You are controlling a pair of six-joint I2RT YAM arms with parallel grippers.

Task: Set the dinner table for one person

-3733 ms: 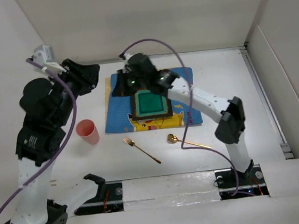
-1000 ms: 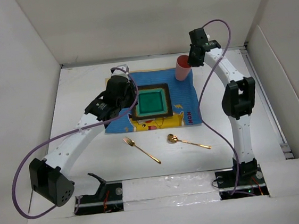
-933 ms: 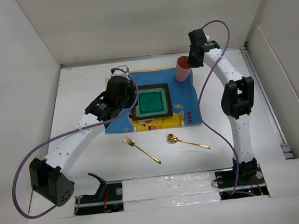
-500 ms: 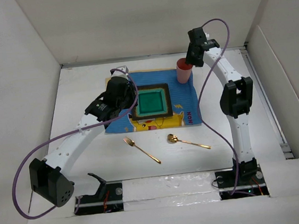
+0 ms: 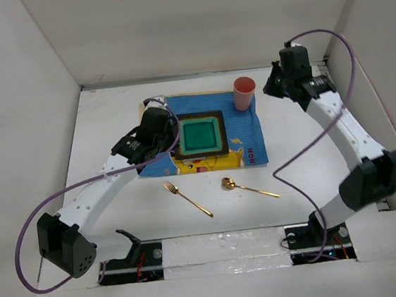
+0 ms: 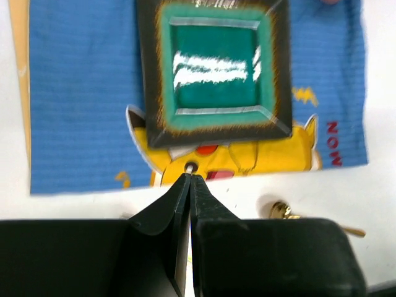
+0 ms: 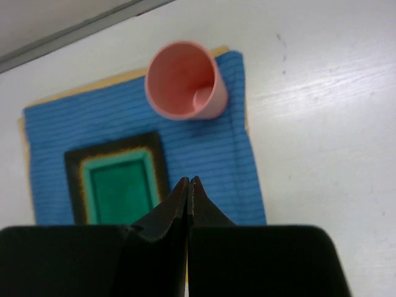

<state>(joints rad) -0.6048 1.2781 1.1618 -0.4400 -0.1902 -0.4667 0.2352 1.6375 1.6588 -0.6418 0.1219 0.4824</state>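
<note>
1. One dinner table [image 5: 102, 109] is seen, a plain white surface filling the middle of the top view and walled by white panels at left, top and right.
2. One blue placemat [image 5: 242, 126] is laid at upper centre, and one square green plate [image 5: 200, 135] is set on its middle.
3. One pink cup [image 5: 244, 92] is stood upright on the placemat's upper right corner.
4. One gold fork [image 5: 187, 198] and one gold spoon [image 5: 248, 188] are laid on the bare table below the placemat's lower edge, apart from each other.
5. The left gripper [image 6: 189, 185] is clenched on nothing and is held over the placemat's lower edge in the left wrist view.
6. The right gripper [image 7: 187, 185] is clenched too and empty; in the top view it is held right of the cup, not touching it.
7. Bare surface is left at both sides of the placemat.
</note>
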